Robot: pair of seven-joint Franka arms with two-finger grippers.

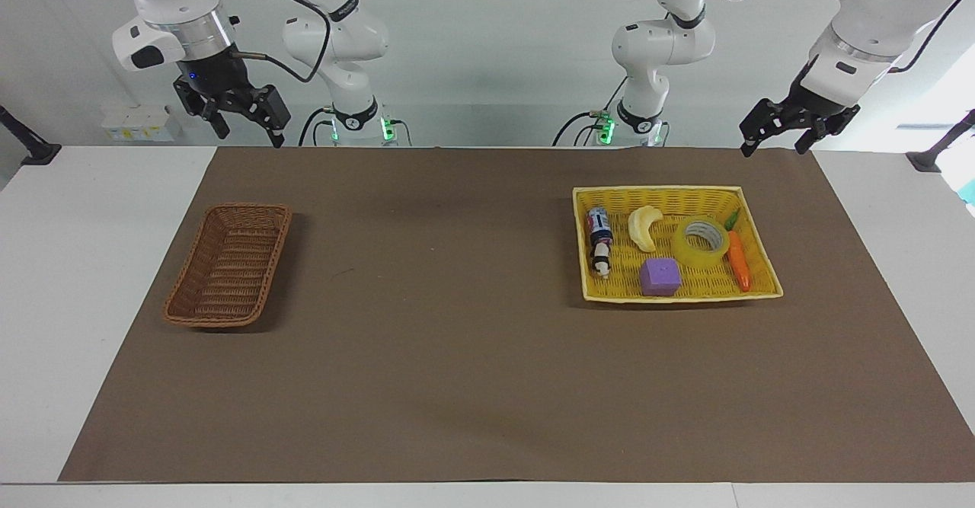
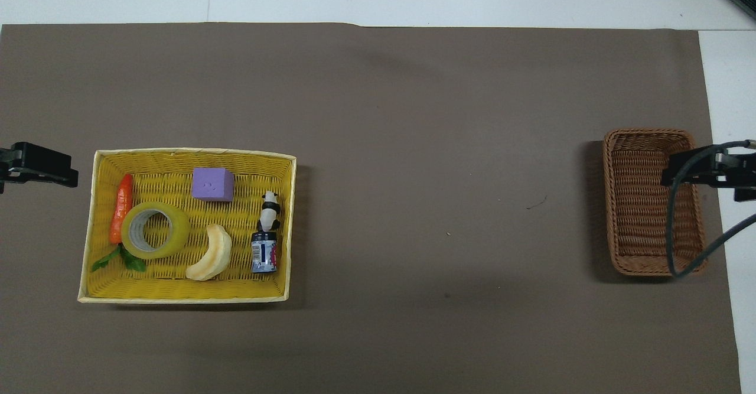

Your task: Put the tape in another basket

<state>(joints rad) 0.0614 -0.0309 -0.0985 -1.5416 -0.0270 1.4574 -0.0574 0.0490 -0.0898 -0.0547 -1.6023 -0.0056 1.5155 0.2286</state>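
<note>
The tape [image 1: 702,241] [image 2: 155,230], a yellow translucent roll with a grey core, lies flat in the yellow basket [image 1: 659,190] [image 2: 195,152], touching the carrot [image 1: 739,260]. The brown wicker basket [image 1: 228,264] [image 2: 641,199] stands empty at the right arm's end of the mat. My left gripper [image 1: 773,146] [image 2: 35,168] hangs open and empty, high over the mat just outside the yellow basket's carrot end. My right gripper [image 1: 250,135] [image 2: 709,172] is open and empty too, raised over the brown basket's outer rim.
The yellow basket also holds a purple cube [image 1: 660,276], a banana [image 1: 644,228], a small can [image 1: 599,226] and a panda figure [image 1: 602,259]. A brown mat [image 1: 457,302] covers the table between the two baskets. The right arm's cable [image 2: 673,234] hangs over the brown basket.
</note>
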